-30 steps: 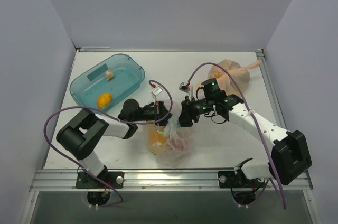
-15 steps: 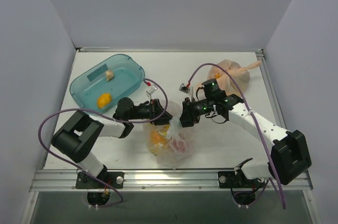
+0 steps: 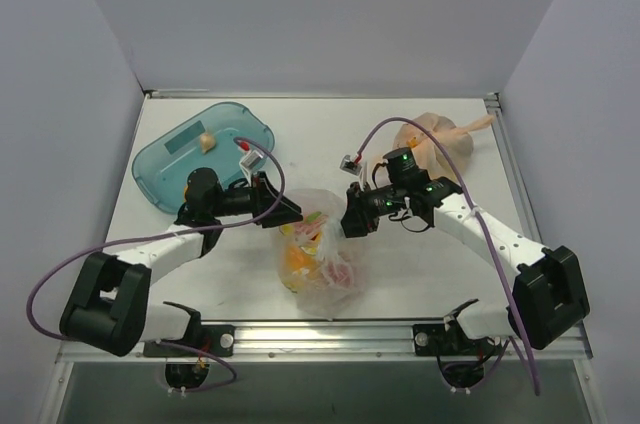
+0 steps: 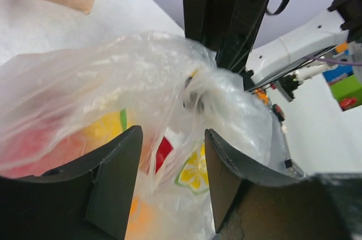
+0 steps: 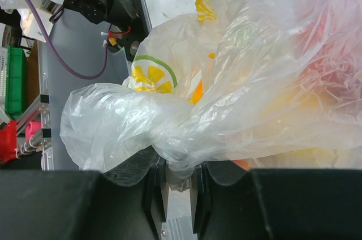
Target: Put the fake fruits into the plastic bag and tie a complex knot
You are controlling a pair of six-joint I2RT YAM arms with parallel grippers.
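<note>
R gripper: jaws nearly together, pinching a fold of the plastic bag just under its bunched neck, prob. to keep the mouth gathered for tying. L gripper: jaws apart, gripping nothing, bag film just ahead, likely poised for a fresh grab. Fake fruits sit inside the bag, front-centre on the white table. Teal tray back-left w/ one small pale piece; peach-orange bag back-right. Plain grey walls all round.

The plastic bag fills the gap between left pincer and right pincer; far table open.
</note>
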